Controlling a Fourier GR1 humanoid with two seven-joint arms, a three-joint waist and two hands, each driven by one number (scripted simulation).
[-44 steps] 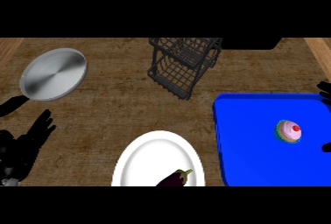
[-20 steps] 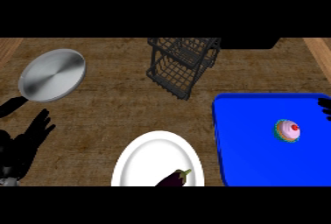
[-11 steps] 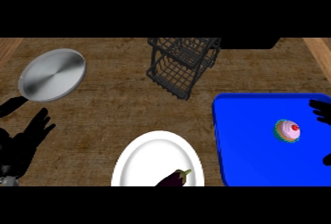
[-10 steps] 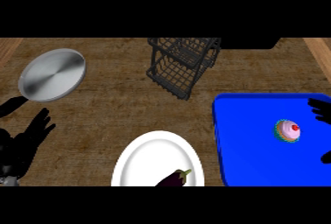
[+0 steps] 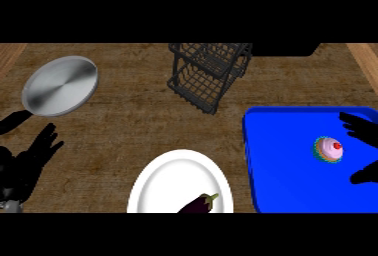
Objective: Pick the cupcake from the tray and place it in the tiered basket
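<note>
The right hand [image 5: 360, 131] spreads open fingers around the cupcake [image 5: 328, 149] on the blue tray [image 5: 284, 165] — not yet touching.

Right hand [image 5: 359, 131] open around cupcake [image 5: 328, 149] on blue tray [image 5: 288, 165]. Bare desk [image 5: 148, 120] lies left toward tiered basket [image 5: 208, 72]; white plate [image 5: 177, 182] sits lower left.

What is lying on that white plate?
A dark purple eggplant with a green stem lies on the white plate, near its lower edge. The view's edge cuts off its lower part, and the plate under it is hidden.
</note>
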